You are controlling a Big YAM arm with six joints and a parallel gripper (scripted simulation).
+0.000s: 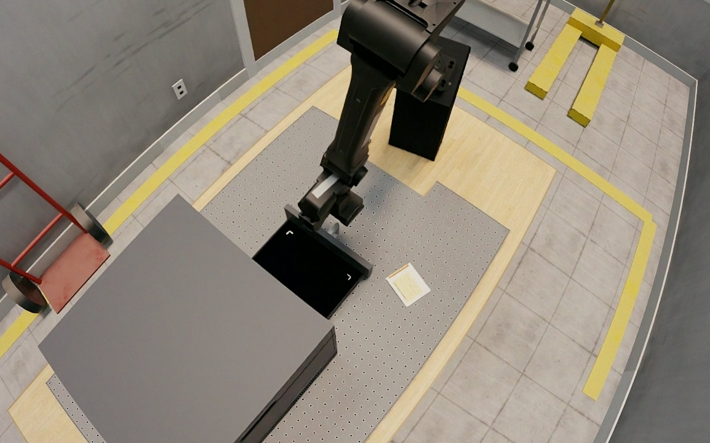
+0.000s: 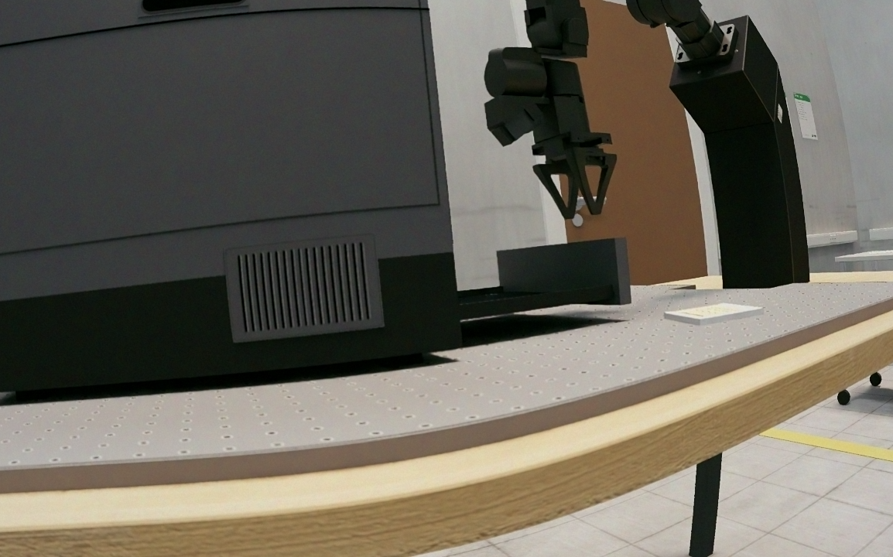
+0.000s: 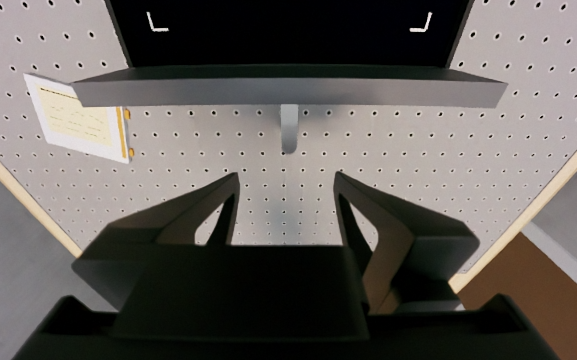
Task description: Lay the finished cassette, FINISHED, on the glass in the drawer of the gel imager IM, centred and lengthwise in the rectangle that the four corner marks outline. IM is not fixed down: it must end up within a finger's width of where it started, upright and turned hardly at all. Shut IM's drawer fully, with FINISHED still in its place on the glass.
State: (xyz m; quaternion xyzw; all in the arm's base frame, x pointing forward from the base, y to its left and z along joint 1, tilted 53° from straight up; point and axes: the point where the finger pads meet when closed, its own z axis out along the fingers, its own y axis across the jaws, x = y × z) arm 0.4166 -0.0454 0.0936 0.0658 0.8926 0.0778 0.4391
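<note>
item: gripper [image 2: 585,216] [image 3: 286,180], released, above the drawer front [image 1: 341,247] [image 2: 560,266] [image 3: 288,92].
item: cassette [image 1: 408,284] [image 2: 713,312] [image 3: 78,117], flat on the pegboard beside the open drawer.
step: likely fetching it; i judge i must swing across, align, descend.

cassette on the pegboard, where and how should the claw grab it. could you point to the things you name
I'd come from straight above and pinch two opposite side edges of the cassette [image 1: 408,284] [image 2: 713,312] [image 3: 75,117], keeping off the edge with the orange tabs. It lies flat and thin, so only its low edges offer a grip; fingertips probably need to go right down to the pegboard [image 1: 456,231] [image 2: 339,408] [image 3: 208,145].
</note>
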